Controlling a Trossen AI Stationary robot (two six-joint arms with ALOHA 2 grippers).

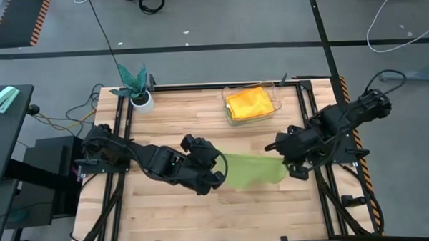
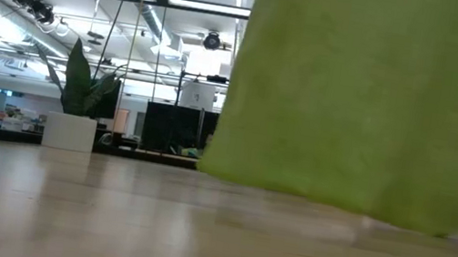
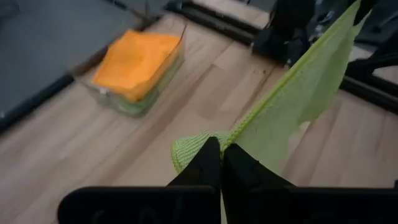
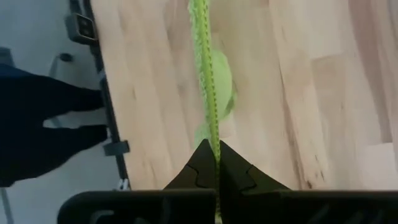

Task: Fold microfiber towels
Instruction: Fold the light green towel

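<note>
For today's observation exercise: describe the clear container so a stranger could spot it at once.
Start at the wooden table and go to its far edge, right of the potted plant. The clear container sits there, holding a folded orange-yellow towel; nothing else on the table is see-through.

A plain lime green towel (image 1: 253, 169) stretches between the two black end effectors, left (image 1: 218, 173) and right (image 1: 282, 160), over the pale striped-grain wood desk (image 1: 182, 215), beyond them an orange-yellow towel (image 1: 249, 103).

The green towel (image 2: 372, 96) is cut off at the low view's top edge; towels beneath the orange towel (image 3: 134, 59) are mostly hidden.
</note>
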